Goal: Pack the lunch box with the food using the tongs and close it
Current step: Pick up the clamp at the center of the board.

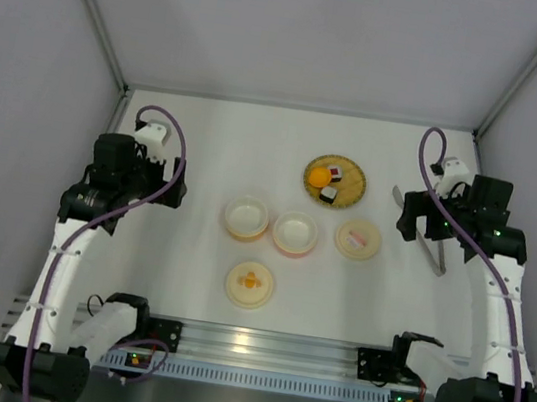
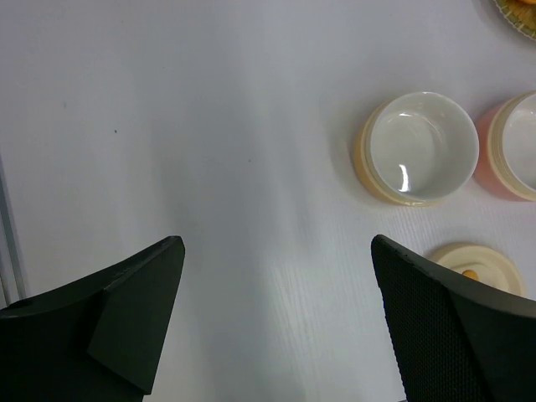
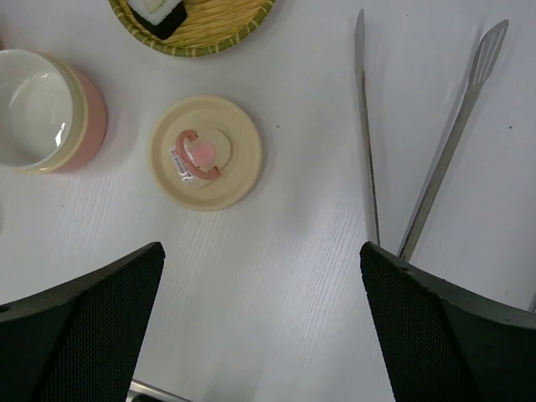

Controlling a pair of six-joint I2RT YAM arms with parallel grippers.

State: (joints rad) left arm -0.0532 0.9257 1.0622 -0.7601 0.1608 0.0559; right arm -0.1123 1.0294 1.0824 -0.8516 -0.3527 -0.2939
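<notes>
The food lies in a woven basket (image 1: 350,173): an orange ball (image 1: 320,176) and dark-wrapped sushi pieces (image 1: 329,194). One sushi piece (image 3: 159,12) shows at the top edge of the right wrist view. The lunch box stands apart as a yellow bowl (image 1: 246,217), a pink bowl (image 1: 295,233), a pink-handled lid (image 1: 357,239) and an orange-handled lid (image 1: 250,284). Both bowls look empty. The silver tongs (image 3: 366,126) lie flat on the table, their joined end under my right gripper (image 3: 261,247), which is open and holds nothing. My left gripper (image 2: 276,243) hovers open over bare table left of the yellow bowl (image 2: 417,147).
Grey walls enclose the white table on three sides. A metal rail (image 1: 267,347) with the arm bases runs along the near edge. The pink bowl (image 3: 42,109) and pink-handled lid (image 3: 205,152) lie left of the tongs. The orange-handled lid (image 2: 481,264) sits beside my left gripper's right finger.
</notes>
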